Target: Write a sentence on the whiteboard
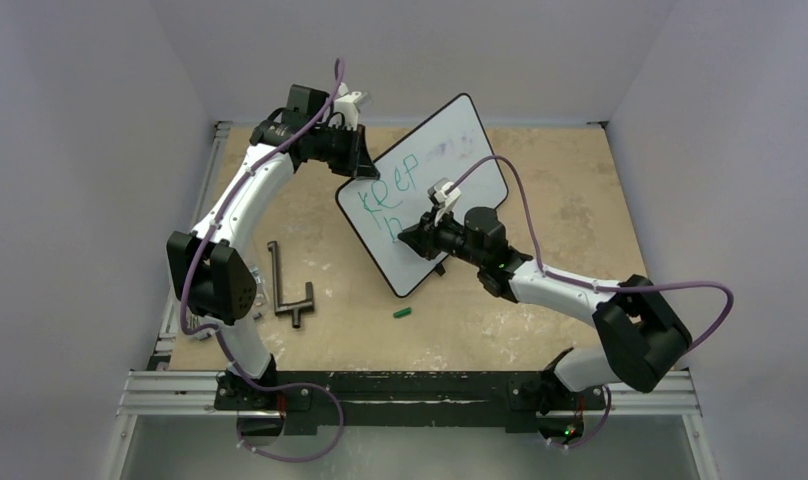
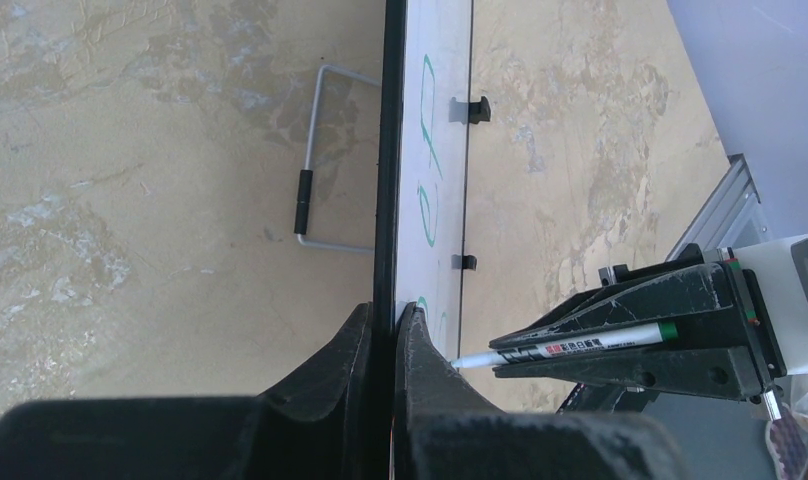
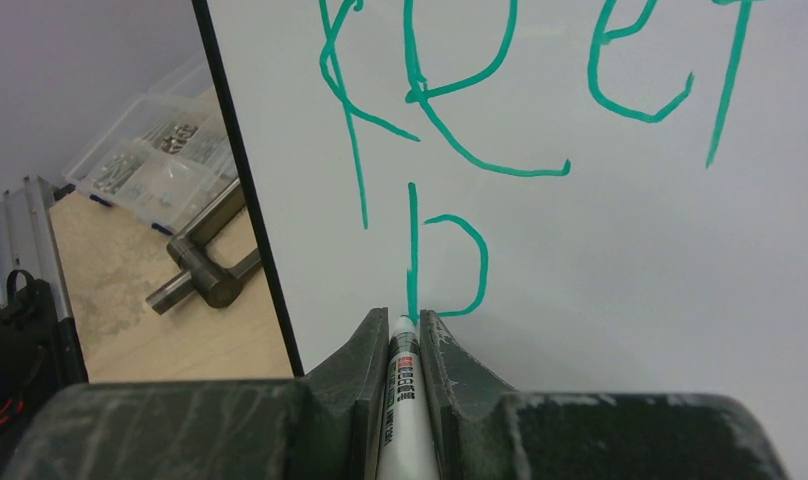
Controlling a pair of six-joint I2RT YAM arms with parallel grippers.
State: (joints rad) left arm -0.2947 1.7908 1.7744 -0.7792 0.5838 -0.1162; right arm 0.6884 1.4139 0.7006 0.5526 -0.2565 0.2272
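Note:
The whiteboard [image 1: 465,150] stands tilted at mid-table. Green lettering [image 1: 385,193] reads "Keep", with a "b" shape [image 1: 392,228] under it. My left gripper [image 1: 358,166] is shut on the board's upper left edge. In the left wrist view its jaws [image 2: 392,330] clamp the black frame, with the board [image 2: 435,150] seen edge-on. My right gripper [image 1: 412,237] is shut on a white marker [image 3: 400,400]. The marker tip touches the board [image 3: 630,250] at the foot of the "b" [image 3: 450,265], below "Keep" [image 3: 450,90]. The marker [image 2: 580,347] also shows in the left wrist view.
A dark metal T-shaped tool [image 1: 285,285] lies left of the board. A green marker cap [image 1: 403,313] lies in front of it. A wire stand [image 2: 320,150] sits behind the board. A clear parts box [image 3: 150,150] is at the table's left edge. Walls enclose three sides.

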